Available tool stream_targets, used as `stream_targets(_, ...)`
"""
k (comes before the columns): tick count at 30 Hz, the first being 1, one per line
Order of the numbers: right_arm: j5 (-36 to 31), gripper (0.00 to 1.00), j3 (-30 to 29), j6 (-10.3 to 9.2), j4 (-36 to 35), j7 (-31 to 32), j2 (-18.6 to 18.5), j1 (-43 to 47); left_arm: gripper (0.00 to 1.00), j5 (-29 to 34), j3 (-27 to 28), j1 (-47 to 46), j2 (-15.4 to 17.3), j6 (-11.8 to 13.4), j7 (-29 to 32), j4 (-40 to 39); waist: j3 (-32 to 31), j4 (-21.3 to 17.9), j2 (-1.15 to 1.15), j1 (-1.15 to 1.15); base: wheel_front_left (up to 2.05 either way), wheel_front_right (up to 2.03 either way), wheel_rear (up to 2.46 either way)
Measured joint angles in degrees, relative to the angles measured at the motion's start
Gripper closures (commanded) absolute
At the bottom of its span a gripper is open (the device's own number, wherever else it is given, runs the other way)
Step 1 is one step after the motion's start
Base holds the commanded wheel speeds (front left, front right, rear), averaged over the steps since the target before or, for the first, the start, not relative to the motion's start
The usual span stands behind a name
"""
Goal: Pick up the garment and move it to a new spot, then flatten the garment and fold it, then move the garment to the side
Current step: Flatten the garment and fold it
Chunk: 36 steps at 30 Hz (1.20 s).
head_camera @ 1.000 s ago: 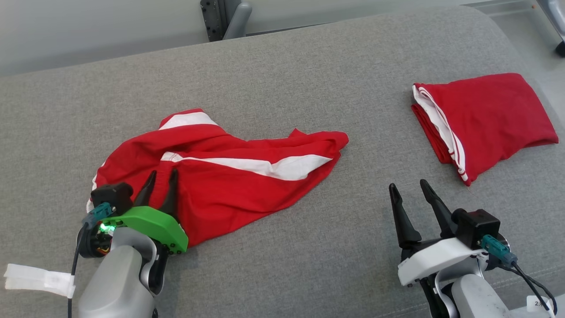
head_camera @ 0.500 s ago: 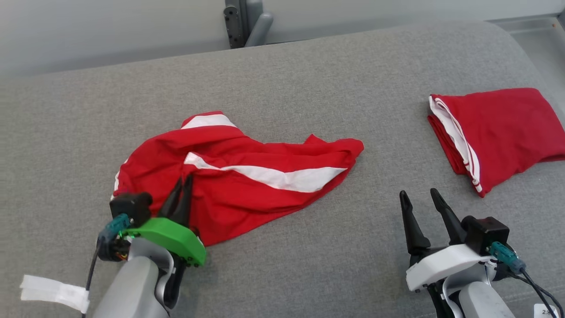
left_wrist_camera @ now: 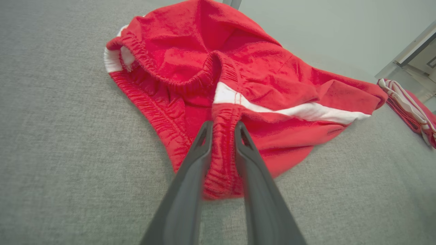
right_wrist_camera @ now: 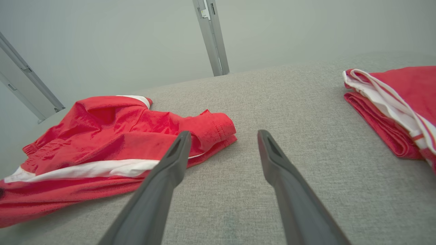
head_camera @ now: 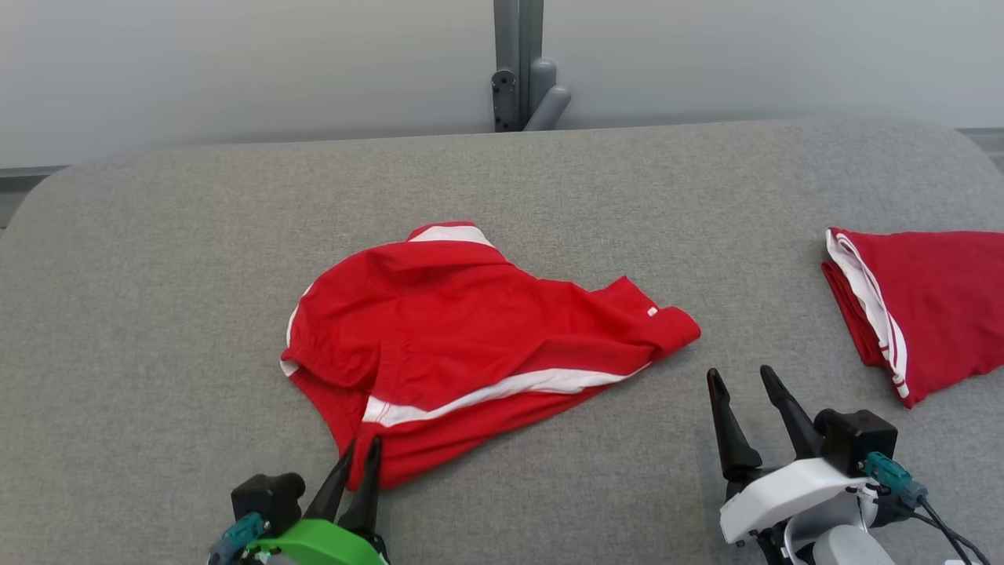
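Note:
The garment [head_camera: 471,329], red shorts with a white side stripe, lies crumpled in the middle of the grey padded surface [head_camera: 157,314]. My left gripper [head_camera: 361,443] is at its near corner, shut on the gathered elastic waistband. In the left wrist view the red fabric [left_wrist_camera: 238,68] is bunched between the two fingers of the left gripper [left_wrist_camera: 223,123]. My right gripper [head_camera: 738,371] stands open over bare surface, just right of the garment's right end. The right wrist view has the garment [right_wrist_camera: 112,136] to the left of the right gripper [right_wrist_camera: 223,132], whose fingers hold nothing.
A second red garment [head_camera: 933,314], folded, with white stripes, lies at the right edge of the surface; it is also in the wrist views [left_wrist_camera: 408,105] [right_wrist_camera: 402,98]. A grey post [head_camera: 518,71] stands behind the far edge against a pale wall.
The head camera has tilted up and turned. My left gripper has shut on the garment's near edge and drawn back toward me, dragging the cloth into a new shape. The right gripper has stayed open.

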Motion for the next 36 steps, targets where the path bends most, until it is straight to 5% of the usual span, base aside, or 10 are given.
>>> stream_targets(1, -0.02, 0.0, 0.04, 0.0, 0.1, 0.0, 0.0, 0.04, 0.0, 0.11, 0.43, 0.66, -0.15, 0.0, 0.0, 0.45, -0.27, 0.31, 0.0, 0.0, 0.0, 0.0, 0.0)
stream_targets(10, -1.66, 0.0, 0.08, 0.0, 1.29, -0.01, -0.02, 0.89, 0.0, 3.99, 8.6, 2.8, -1.51, 2.64, 0.0, 0.54, -1.42, 0.77, 0.0, 0.0, 0.0, 0.0, 0.0)
stream_targets(16, -2.46, 0.0, 0.47, 0.0, 1.51, -0.01, -0.38, -0.59, 0.0, 7.91, 10.81, 2.88, -2.46, 1.88, 0.0, -2.89, -0.38, 1.49, 0.0, 0.0, 0.0, 0.0, 0.0)
stream_targets(35, -1.12, 0.0, 2.54, 0.0, 11.44, 0.0, -4.6, -9.95, 0.0, 7.98, 8.93, 1.95, -3.48, 0.58, 0.0, -6.19, 4.92, 7.51, 0.0, 0.0, 0.0, 0.0, 0.0)
stream_targets(36, -1.03, 0.29, 2.79, 0.0, 11.85, -0.01, -5.0, -10.31, 0.0, 7.89, 8.89, 1.85, -3.48, 0.58, 0.0, -6.38, 5.3, 7.62, 0.0, 0.0, 0.0, 0.0, 0.0)
